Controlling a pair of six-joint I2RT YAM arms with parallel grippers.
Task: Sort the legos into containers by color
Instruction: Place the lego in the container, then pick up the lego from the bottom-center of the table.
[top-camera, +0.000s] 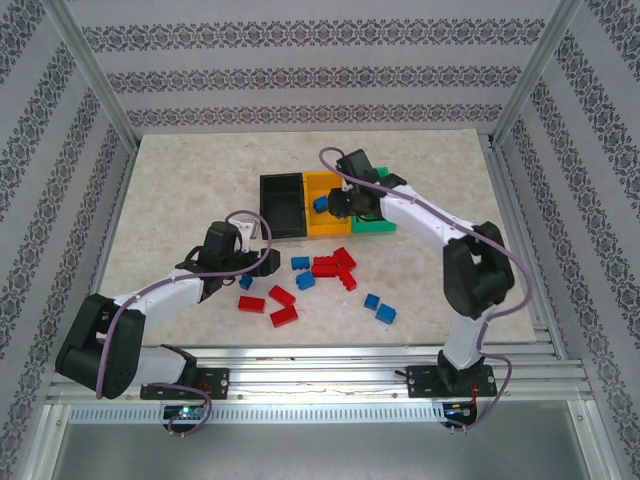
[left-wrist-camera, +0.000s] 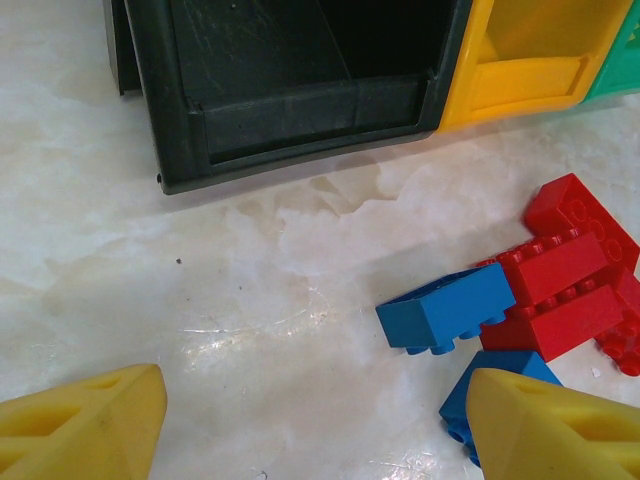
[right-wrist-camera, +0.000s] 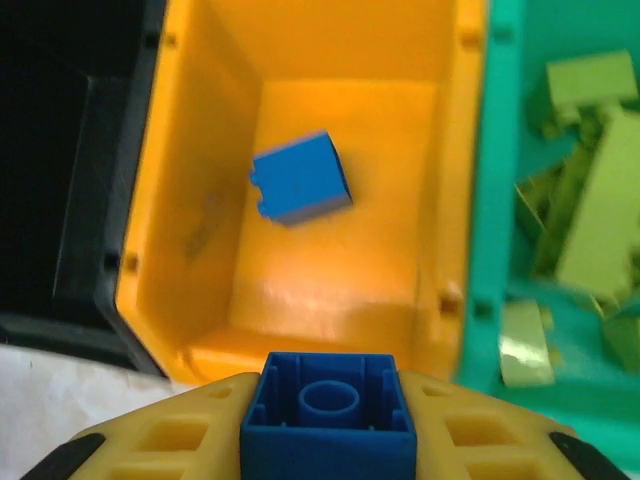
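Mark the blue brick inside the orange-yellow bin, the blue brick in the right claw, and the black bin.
Loose blue plastic brick (right-wrist-camera: 300, 180): right wrist view, upper face.
Gripped blue plastic brick (right-wrist-camera: 330, 415): right wrist view, hollow underside.
Black rectangular plastic bin (left-wrist-camera: 300, 115): left wrist view, front wall.

A pale beige, marble-patterned table (top-camera: 180, 170) fills the middle, its top faintly glossy under soft, even light. Three walls close it in: the back wall (top-camera: 320, 60), left wall (top-camera: 45, 200) and right wall (top-camera: 600, 200), all white with horizontal bands of dark floral ornament. A left aluminium post (top-camera: 95, 75) and a right aluminium post (top-camera: 535, 75) rise from the table's far corners. Aluminium rails (top-camera: 320, 365) run along its near edge, with a plain grey panel (top-camera: 320, 450) below them.
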